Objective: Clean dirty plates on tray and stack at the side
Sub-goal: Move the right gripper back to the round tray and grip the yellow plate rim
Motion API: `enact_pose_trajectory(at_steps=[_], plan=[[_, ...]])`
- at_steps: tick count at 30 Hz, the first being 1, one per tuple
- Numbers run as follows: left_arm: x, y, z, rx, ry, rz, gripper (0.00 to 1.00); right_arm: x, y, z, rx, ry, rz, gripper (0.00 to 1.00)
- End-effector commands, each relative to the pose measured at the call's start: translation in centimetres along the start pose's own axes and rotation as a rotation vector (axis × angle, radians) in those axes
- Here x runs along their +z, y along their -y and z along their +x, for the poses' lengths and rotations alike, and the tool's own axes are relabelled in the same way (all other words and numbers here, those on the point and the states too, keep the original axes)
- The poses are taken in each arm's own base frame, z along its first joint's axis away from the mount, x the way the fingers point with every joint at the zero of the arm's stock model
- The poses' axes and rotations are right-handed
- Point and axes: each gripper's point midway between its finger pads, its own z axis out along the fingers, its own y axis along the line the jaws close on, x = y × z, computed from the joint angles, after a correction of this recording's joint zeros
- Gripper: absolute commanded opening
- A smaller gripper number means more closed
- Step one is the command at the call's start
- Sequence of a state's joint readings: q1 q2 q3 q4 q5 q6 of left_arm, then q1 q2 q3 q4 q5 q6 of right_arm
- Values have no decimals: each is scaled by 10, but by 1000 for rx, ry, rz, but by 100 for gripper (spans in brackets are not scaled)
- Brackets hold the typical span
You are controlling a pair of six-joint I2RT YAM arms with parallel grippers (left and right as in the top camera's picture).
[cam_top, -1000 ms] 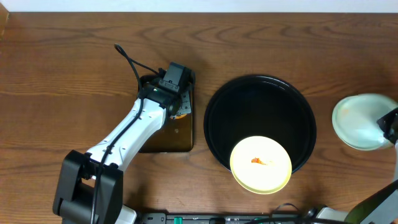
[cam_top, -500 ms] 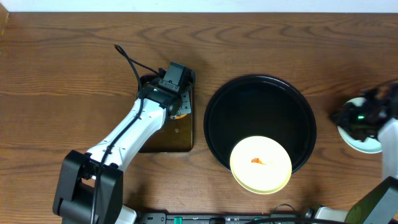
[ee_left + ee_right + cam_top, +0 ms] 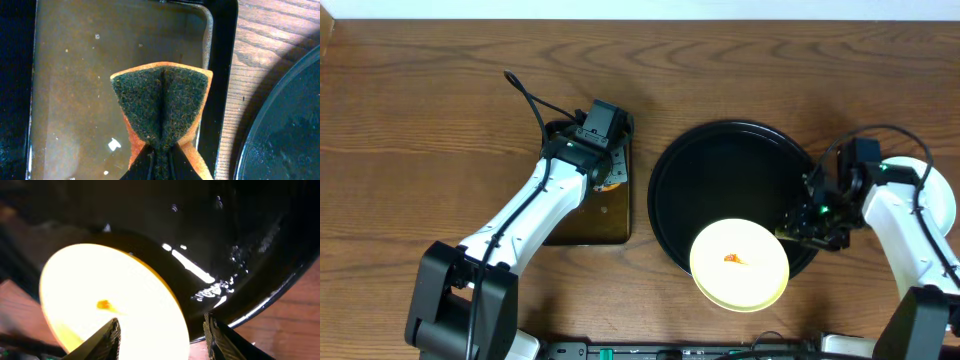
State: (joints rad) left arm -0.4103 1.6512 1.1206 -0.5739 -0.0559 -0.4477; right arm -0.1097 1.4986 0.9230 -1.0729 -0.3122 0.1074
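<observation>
A pale yellow plate with a small orange smear lies at the front of the black tray, overhanging its front rim. My right gripper is open over the tray's right rim, beside the yellow plate's right edge. In the right wrist view its fingers straddle the yellow plate's edge above the tray. A pale blue-white plate lies on the tabletop at far right, largely hidden by the right arm. My left gripper is shut on a green-and-orange sponge.
A small dark rectangular tray holding wet film lies left of the black tray, under the left gripper. Bare wood-grain tabletop spreads to the left and along the back.
My right arm has swung left from the pale plate at the table's right edge to the black tray's right rim by the yellow plate. The left arm has not moved.
</observation>
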Motion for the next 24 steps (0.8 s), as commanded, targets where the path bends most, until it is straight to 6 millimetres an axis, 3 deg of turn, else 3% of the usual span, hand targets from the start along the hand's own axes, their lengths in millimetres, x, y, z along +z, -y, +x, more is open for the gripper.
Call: enact_pose_trajectory(at_steps=[1, 4, 9, 14, 24], plan=[[-2, -4, -2, 3, 12, -13, 8, 21, 11, 14, 56, -34, 34, 50], [-2, -4, -2, 3, 13, -13, 8, 32, 7, 20, 58, -47, -10, 44], [-2, -4, -2, 3, 12, -13, 8, 45, 8, 25, 56, -45, -30, 41], [-2, -4, -2, 3, 13, -13, 8, 49, 10, 27, 57, -46, -29, 18], [-2, -4, -2, 3, 12, -13, 8, 49, 2, 12, 34, 15, -72, 1]])
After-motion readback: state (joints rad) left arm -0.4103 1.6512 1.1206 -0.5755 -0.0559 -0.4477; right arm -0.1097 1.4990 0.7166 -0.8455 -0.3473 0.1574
